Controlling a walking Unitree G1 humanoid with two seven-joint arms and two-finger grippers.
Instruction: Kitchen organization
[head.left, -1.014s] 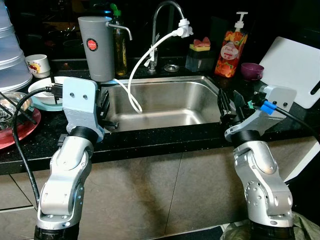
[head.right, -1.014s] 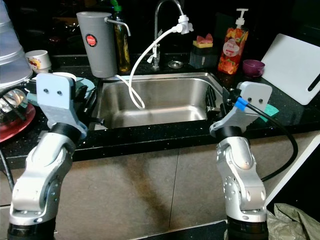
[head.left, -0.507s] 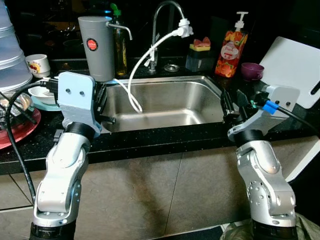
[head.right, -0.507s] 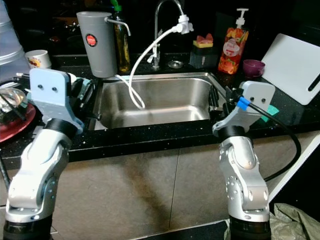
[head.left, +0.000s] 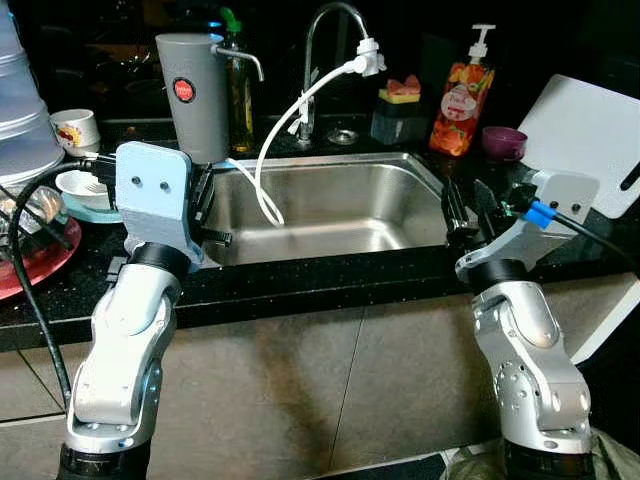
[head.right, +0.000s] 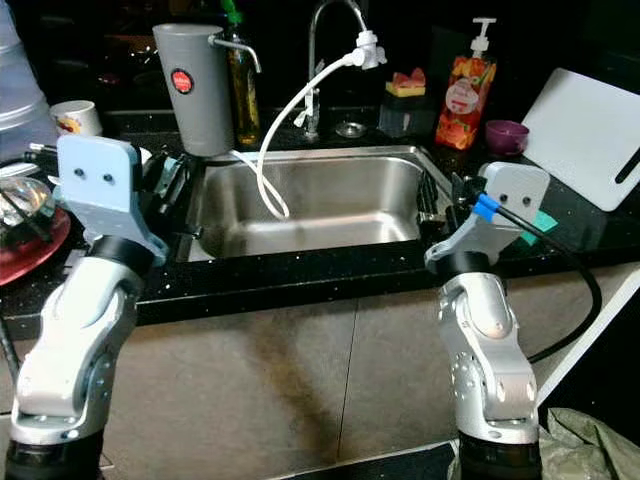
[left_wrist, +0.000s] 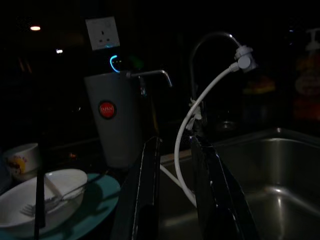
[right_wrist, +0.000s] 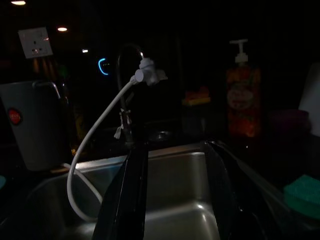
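Left wrist view: left claw (left_wrist: 174, 200) parted, empty.

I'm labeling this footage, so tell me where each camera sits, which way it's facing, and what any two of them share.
Left eye view: on the head, looking down at the sink; both silver arms show, left end effector and right end effector at the sink's edges.
Right eye view: same head, same scene, shifted slightly.
Left wrist view: looks along its fingers, slightly parted, toward the grey dispenser and white bowl.
Right wrist view: looks along its open fingers toward the soap bottle.
Shared: both wrist views catch the faucet and white hose.
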